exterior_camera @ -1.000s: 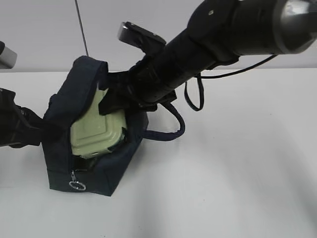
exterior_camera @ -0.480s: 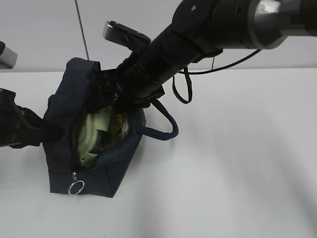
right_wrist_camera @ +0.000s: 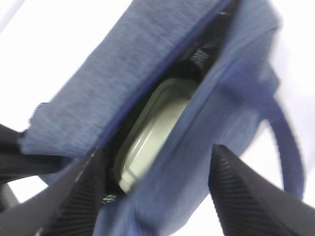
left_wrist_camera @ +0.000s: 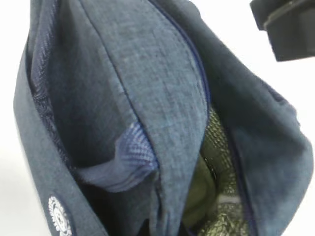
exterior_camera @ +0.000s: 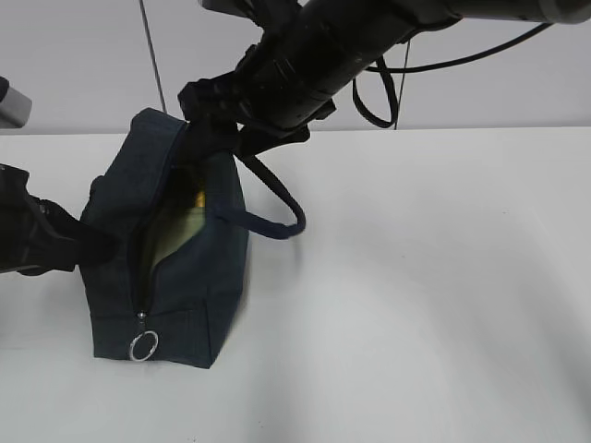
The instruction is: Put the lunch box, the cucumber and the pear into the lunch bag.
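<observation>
Right arm: enters from the upper right of the exterior view, slanting down and leftward. Right gripper (right_wrist_camera: 157,191): jaws spread wide apart, nothing between them, fingers (right_wrist_camera: 78,196) ribbed and dark in the wrist view. Left arm: enters from the left edge, low. Left gripper (exterior_camera: 92,245): jaws closed, tips hidden against dark fabric.

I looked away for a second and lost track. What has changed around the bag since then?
The right claw let go of the lunch box, opened, and rose out of the bag to hang above it. The box sank deeper, and the opening narrowed around it. The left claw kept its shut hold on the bag's left side, and the bag stayed where it stood.
</observation>
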Controlling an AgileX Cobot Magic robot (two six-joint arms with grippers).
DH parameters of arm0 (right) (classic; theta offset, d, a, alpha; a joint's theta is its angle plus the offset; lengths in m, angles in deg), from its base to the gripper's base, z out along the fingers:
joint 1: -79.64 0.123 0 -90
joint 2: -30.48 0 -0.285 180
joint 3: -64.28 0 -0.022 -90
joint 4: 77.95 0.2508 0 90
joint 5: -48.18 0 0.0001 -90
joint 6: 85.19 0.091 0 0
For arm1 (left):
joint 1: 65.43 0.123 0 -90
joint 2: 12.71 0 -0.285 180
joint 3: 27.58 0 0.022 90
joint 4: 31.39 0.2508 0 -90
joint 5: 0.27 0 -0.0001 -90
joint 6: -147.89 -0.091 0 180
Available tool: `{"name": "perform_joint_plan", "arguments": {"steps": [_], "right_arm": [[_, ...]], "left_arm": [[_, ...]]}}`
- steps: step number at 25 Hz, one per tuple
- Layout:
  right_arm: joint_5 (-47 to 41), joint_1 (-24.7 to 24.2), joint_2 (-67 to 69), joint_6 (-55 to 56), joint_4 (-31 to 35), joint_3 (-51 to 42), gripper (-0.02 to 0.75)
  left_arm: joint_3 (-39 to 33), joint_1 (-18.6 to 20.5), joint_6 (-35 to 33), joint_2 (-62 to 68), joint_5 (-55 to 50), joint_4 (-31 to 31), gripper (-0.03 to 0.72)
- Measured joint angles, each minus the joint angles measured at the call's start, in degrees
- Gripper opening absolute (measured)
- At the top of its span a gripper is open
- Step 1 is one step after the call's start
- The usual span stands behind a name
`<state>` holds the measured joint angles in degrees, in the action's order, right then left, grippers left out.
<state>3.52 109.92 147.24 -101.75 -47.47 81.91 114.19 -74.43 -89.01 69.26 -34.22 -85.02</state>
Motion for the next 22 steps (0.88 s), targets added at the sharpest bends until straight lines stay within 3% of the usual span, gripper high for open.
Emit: {"name": "perform_joint_plan", "arguments": {"steps": [4,19,22], "right_arm": [[0.00,0.00,0.00,3.05,-4.42,0.09,0.510],[1.67,0.00,2.79,3.66,-2.59,0.09,0.511],[1.67,0.00,2.79,3.01,-3.10,0.09,0.510]], "left_arm": [[0.00,0.00,0.00,0.00,0.00,0.00,0.000],[0.00,0.00,0.00,0.00,0.06,0.00,0.000],[0.00,0.00,-0.32,0.00,0.17,0.00,0.043]]}}
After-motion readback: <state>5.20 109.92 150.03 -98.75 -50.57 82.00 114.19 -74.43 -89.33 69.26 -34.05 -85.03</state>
